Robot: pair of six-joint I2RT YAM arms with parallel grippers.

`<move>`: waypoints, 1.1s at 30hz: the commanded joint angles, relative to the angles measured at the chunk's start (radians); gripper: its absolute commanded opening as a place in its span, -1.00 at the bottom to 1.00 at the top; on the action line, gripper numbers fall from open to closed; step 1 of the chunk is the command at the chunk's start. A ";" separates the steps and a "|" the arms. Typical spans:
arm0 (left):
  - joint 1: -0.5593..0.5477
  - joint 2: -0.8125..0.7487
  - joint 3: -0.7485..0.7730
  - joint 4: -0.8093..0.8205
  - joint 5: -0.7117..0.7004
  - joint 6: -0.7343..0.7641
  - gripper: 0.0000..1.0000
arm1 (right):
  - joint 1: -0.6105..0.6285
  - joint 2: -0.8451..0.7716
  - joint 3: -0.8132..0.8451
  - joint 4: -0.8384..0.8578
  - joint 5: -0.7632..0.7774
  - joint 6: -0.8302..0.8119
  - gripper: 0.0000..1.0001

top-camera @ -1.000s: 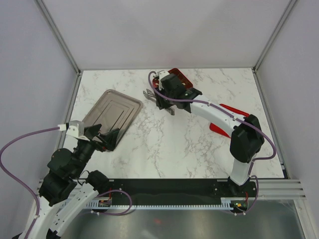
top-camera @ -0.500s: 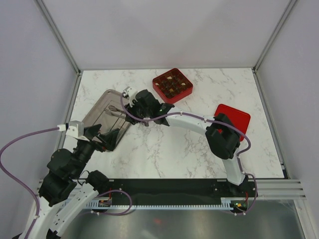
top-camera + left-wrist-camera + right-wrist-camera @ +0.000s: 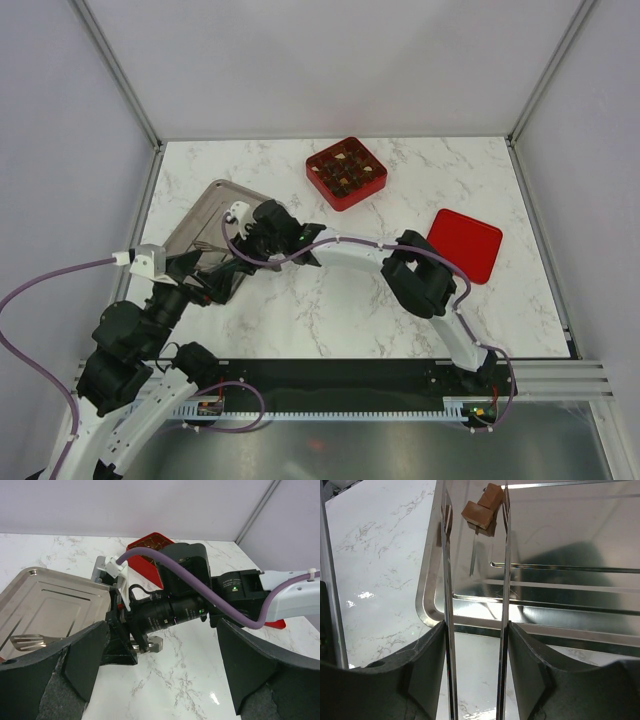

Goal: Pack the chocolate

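Reaching over the steel tray (image 3: 427,600), the right gripper (image 3: 476,627) has its fingers pressed against the outsides of the tongs (image 3: 448,605), pinching the two long blades partway together with a clear gap left between them. And there's the chocolate (image 3: 477,514): two pieces on the tray floor, far up between the blade tips. The nearer one sits free in the gap; the farther one is right against the right-hand blade, though whether it's actually touching, I can't tell. Both are blocky little cubes, a warm caramel brown, leaning against each other corner to corner and mirrored in the shiny metal. More pieces fill the red box (image 3: 346,172) at the back of the marble table (image 3: 330,300). The left gripper (image 3: 160,645) hangs at the tray's near end, jaws spread wide, holding nothing.
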 commanded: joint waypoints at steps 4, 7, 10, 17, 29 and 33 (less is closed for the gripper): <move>0.002 -0.002 -0.008 0.047 0.007 0.040 0.99 | 0.025 0.051 0.073 0.034 -0.018 -0.048 0.19; 0.002 -0.002 -0.008 0.047 0.007 0.040 0.99 | 0.038 0.069 0.090 0.020 -0.009 -0.063 0.18; 0.002 -0.001 -0.006 0.047 0.006 0.040 0.99 | 0.055 0.087 0.108 0.008 0.026 -0.071 0.19; 0.002 -0.001 -0.006 0.045 0.004 0.038 0.99 | 0.071 0.103 0.140 -0.040 0.126 -0.088 0.11; 0.002 0.005 -0.008 0.045 0.009 0.035 0.99 | 0.043 -0.040 -0.047 -0.041 0.230 -0.083 -0.06; 0.002 -0.005 -0.008 0.047 0.004 0.032 0.99 | 0.008 -0.103 -0.116 -0.003 0.197 -0.031 -0.12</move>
